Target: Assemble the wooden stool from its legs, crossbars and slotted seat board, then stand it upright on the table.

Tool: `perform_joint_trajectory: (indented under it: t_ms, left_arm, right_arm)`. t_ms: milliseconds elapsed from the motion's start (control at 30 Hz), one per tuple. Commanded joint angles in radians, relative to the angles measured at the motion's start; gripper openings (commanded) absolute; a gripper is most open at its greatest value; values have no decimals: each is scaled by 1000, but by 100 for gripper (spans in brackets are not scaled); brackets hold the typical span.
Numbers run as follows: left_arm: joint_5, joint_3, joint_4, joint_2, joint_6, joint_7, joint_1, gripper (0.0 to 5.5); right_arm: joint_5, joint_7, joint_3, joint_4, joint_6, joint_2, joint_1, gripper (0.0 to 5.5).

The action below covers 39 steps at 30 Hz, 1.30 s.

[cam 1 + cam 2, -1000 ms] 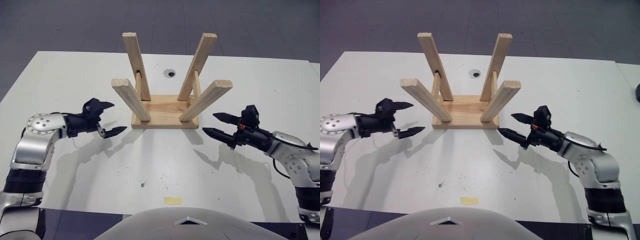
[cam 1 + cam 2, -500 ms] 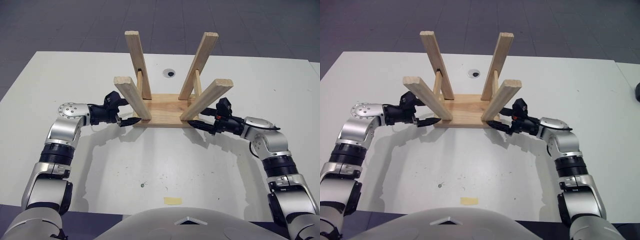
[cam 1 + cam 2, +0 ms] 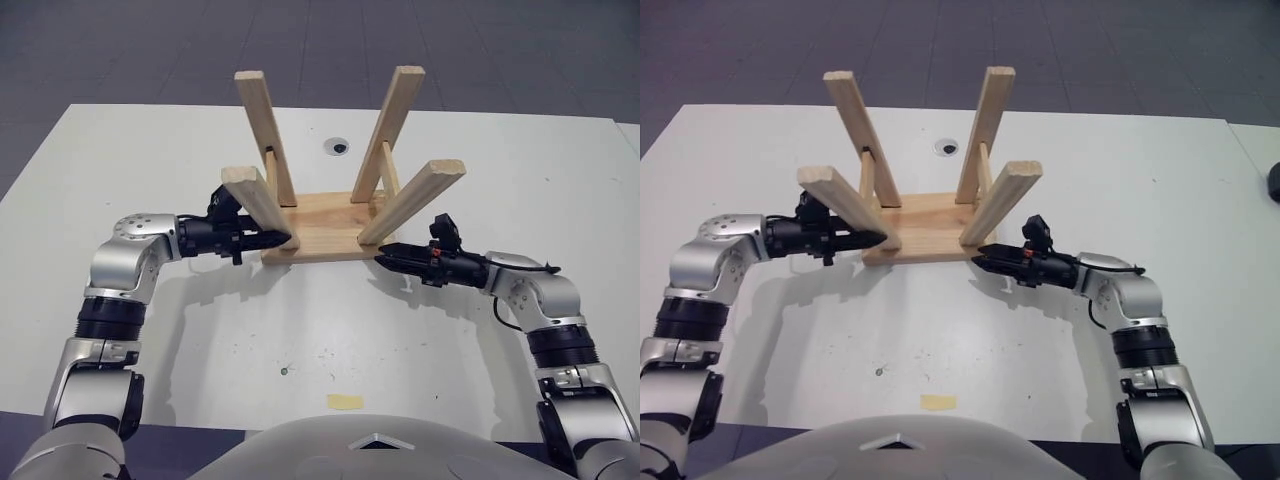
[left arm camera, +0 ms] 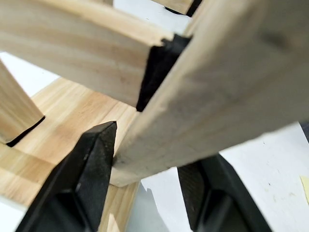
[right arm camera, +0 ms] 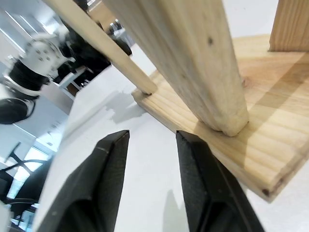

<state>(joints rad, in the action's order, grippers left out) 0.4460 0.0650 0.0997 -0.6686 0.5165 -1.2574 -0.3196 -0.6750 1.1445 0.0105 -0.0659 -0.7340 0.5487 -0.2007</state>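
Observation:
The wooden stool stands upside down on the white table (image 3: 150, 150), its seat board (image 3: 320, 225) flat and its legs pointing up. My left gripper (image 3: 278, 240) is at the base of the front-left leg (image 3: 250, 195). In the left wrist view, its fingers (image 4: 91, 159) close on that leg (image 4: 217, 87) from both sides. My right gripper (image 3: 385, 258) lies low at the board's front-right corner, just below the front-right leg (image 3: 415, 195). Its fingers (image 5: 111, 159) are a little apart with nothing between them, just short of the board (image 5: 270, 145).
A small round hole (image 3: 340, 147) lies in the table behind the stool. A yellow scrap of tape (image 3: 346, 402) sits near the front edge. A dark object (image 3: 1272, 180) shows at the far right edge. Bare table spreads on both sides and in front.
Both grippers moved in from the sides to the stool. The left one closed around the front-left leg, the right one narrowed at the board's corner. The stool's leg tops shifted slightly left.

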Motion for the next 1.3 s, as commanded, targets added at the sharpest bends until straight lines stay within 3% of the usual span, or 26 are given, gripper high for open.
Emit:
perform_joint_trajectory:
  t_ms: [33,233,400,567,800,933,1033,1300]
  left_arm:
    - [28,-10,-53,-60,65,-27,81,174]
    - [36,-7,-74,-30,65,15,84,172]
    - [21,49,-103,9,44,16,54,171]
    - [-7,129,-142,8,8,-27,30,164]
    - [-41,148,-84,-13,-46,-50,-4,154]
    - [-66,151,-31,-8,-81,-41,-23,148]
    - [-77,155,-6,-7,-72,-27,-42,213]
    - [-91,148,30,0,-82,-21,-55,355]
  right_arm:
    - [-119,-45,-85,139,-119,16,81,100]
    - [-97,-116,-96,178,-102,2,131,5]
    - [-48,-156,-117,118,-38,16,99,73]
    - [8,-78,-100,74,23,90,69,150]
    - [77,28,-65,24,116,132,14,267]
    - [88,32,-42,19,156,90,-15,334]
    - [98,44,-10,-10,158,70,-44,379]
    - [124,57,49,-46,147,52,-55,248]
